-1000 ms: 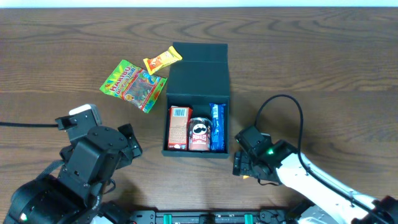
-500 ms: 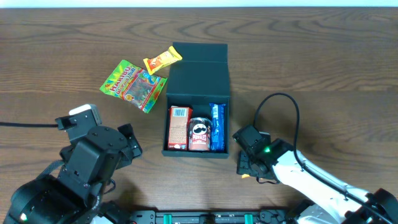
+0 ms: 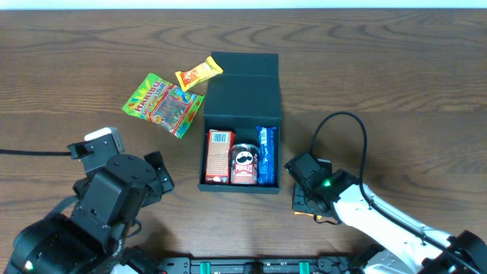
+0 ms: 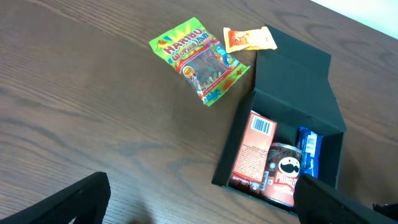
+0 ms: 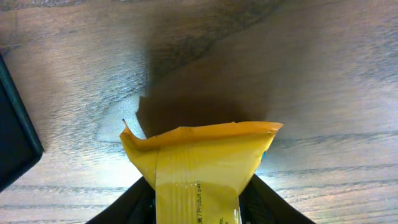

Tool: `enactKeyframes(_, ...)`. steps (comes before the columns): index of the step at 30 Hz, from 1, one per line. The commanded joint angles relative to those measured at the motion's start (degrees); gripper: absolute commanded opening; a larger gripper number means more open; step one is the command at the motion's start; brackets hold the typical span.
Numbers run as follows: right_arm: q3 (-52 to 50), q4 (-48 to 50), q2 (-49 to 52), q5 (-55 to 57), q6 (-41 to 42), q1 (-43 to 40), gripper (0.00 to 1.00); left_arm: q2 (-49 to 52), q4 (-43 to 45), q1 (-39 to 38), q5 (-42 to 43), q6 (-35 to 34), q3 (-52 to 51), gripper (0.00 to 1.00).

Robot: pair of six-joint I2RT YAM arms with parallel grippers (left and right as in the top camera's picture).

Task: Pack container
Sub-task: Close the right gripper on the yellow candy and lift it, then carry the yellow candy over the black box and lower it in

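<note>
The container [image 3: 243,95] is a dark teal-black box lying open at the table's middle, lid folded back. It holds a red carton [image 3: 218,157], a Pringles can [image 3: 244,164] and a blue packet [image 3: 265,155]. It also shows in the left wrist view [image 4: 298,81], and its corner shows in the right wrist view [image 5: 12,149]. My right gripper [image 3: 304,202] sits just right of the box's front corner, closing on a yellow packet [image 5: 199,168] on the wood. My left gripper [image 4: 199,208] is open and empty, front left of the box [image 3: 158,176].
A green Haribo bag [image 3: 163,104] [image 4: 199,59] and a small orange-yellow packet [image 3: 198,74] [image 4: 249,39] lie on the table left of the lid. A black cable [image 3: 342,122] loops from the right arm. Bare wood lies on both sides.
My right gripper has barely moved beside the box. The left arm and the items on the table have not moved.
</note>
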Motion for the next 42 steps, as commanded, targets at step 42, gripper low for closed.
enactKeyframes(42, 46.4, -12.4, 17.7, 0.3, -51.1, -2.3, 0.33, 0.0, -0.1, 0.2, -0.6, 0.4, 1.2, 0.95)
